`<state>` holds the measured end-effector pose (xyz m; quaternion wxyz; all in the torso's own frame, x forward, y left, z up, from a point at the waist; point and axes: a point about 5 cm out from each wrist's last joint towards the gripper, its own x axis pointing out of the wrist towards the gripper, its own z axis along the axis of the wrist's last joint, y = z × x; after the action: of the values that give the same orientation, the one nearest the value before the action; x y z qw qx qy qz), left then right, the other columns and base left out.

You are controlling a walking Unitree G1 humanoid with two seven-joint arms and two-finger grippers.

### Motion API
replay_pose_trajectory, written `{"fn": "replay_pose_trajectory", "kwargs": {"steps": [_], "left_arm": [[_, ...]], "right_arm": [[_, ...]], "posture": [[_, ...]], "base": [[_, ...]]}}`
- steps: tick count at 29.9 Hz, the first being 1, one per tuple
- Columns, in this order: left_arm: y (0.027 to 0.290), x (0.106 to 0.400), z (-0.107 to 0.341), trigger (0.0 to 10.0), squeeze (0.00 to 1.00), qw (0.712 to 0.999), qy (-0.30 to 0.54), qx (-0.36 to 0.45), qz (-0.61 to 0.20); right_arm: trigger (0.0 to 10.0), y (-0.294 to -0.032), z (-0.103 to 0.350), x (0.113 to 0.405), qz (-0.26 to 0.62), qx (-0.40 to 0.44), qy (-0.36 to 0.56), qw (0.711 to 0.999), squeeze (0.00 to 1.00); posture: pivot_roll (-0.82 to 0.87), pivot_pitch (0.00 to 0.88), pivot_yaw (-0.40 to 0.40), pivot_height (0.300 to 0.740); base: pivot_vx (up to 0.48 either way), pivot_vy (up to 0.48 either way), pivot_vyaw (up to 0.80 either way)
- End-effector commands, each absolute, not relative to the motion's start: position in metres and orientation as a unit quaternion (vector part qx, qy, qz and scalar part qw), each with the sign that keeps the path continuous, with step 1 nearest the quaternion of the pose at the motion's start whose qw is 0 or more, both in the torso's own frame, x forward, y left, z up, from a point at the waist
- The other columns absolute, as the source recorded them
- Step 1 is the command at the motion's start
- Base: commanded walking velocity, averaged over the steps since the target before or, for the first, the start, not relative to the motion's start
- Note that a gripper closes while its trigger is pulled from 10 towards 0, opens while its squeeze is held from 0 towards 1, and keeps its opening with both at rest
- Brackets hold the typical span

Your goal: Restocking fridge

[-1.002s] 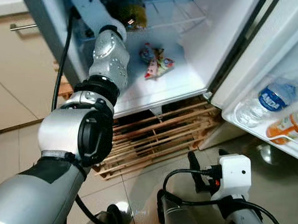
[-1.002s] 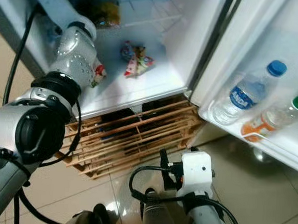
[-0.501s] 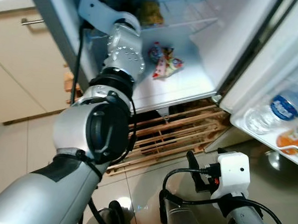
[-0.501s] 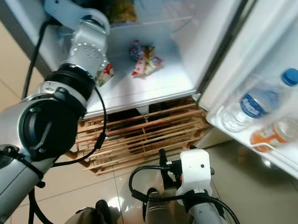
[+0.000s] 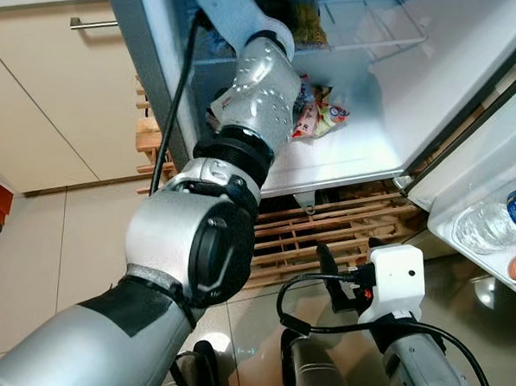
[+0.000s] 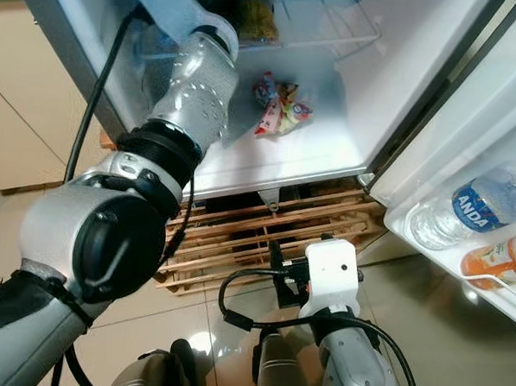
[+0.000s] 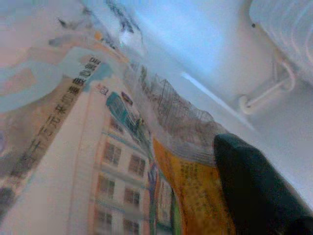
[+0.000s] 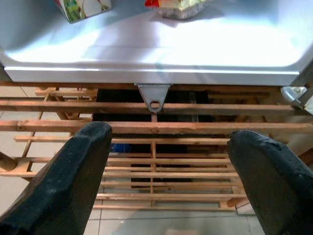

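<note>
left gripper is reaching deep into the open white fridge, above the fridge's floor. one black finger is lying against a crinkled clear plastic packet printed with buildings and orange panels. whether the fingers are pinching this packet or are spread cannot be told, since the second finger is out of sight. the silver left arm is extending up from the robot's shoulder into the fridge's left half.

right gripper is hanging low in front of the fridge, below its bottom edge, with its two black fingers spread wide and holding nothing. it is pointing at a slatted wooden pallet that is sitting under the fridge.

a small heap of colourful red and yellow snack packets is lying on the fridge floor, toward the back and just right of the left arm. another packet with green and white print is lying nearer the fridge's front edge, to the left.

on the fridge door shelf, at the right of the fridge, a clear water bottle with a blue label is standing beside a bottle of orange drink. beige cabinet fronts are standing left of the fridge.
</note>
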<state>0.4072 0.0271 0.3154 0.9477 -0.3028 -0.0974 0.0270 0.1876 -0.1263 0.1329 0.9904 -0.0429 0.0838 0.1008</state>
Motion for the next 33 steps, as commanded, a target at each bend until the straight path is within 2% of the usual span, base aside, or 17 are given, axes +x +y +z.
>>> {"fn": "replay_pose_trajectory", "kwargs": {"steps": [1, 6, 15, 20, 24, 29, 31, 33], "left_arm": [[0.008, 0.399, 0.319, 10.0, 1.0, 0.959, -0.119, -0.258, 0.012], [-0.003, 0.392, 0.314, 10.0, 1.0, 0.975, -0.145, -0.169, 0.005], [-0.023, 0.376, 0.296, 10.0, 1.0, 0.981, -0.168, -0.087, -0.036], [-0.024, 0.374, 0.282, 10.0, 1.0, 0.984, -0.153, -0.08, -0.053], [-0.016, 0.383, 0.278, 10.0, 1.0, 0.986, -0.144, -0.076, -0.044], [0.002, 0.396, 0.276, 10.0, 1.0, 0.982, -0.09, -0.166, -0.02], [0.006, 0.401, 0.272, 10.0, 1.0, 0.969, -0.042, -0.244, -0.019], [0.008, 0.403, 0.271, 10.0, 1.0, 0.96, -0.023, -0.278, -0.018]], "right_arm": [[10.0, -0.126, 0.13, 0.189, 0.104, -0.039, 0.089, 0.99, 0.0], [10.0, -0.123, 0.13, 0.198, 0.109, -0.038, 0.079, 0.99, 0.0], [10.0, -0.122, 0.128, 0.208, 0.114, -0.037, 0.072, 0.99, 0.0], [10.0, -0.121, 0.129, 0.215, 0.117, -0.038, 0.064, 0.99, 0.0], [10.0, -0.121, 0.128, 0.215, 0.12, -0.04, 0.063, 0.99, 0.0], [10.0, -0.12, 0.126, 0.213, 0.121, -0.041, 0.065, 0.99, 0.0], [10.0, -0.12, 0.126, 0.212, 0.122, -0.042, 0.067, 0.989, 0.0], [10.0, -0.12, 0.126, 0.211, 0.122, -0.043, 0.068, 0.989, 0.0]], "posture": [[-0.36, 0.213, 0.015, 0.74], [-0.35, 0.192, 0.024, 0.74], [-0.31, 0.157, 0.029, 0.74], [-0.3, 0.148, 0.031, 0.74], [-0.3, 0.144, 0.032, 0.74], [-0.32, 0.144, 0.037, 0.74], [-0.32, 0.146, 0.037, 0.74], [-0.33, 0.148, 0.038, 0.74]], "base": [[0.0, 0.0, 0.0], [0.0, 0.0, 0.0], [0.0, 0.0, 0.0], [0.0, 0.0, 0.0], [0.0, 0.0, 0.0], [0.0, 0.0, 0.0], [0.0, 0.0, 0.0], [0.0, 0.0, 0.0]]}}
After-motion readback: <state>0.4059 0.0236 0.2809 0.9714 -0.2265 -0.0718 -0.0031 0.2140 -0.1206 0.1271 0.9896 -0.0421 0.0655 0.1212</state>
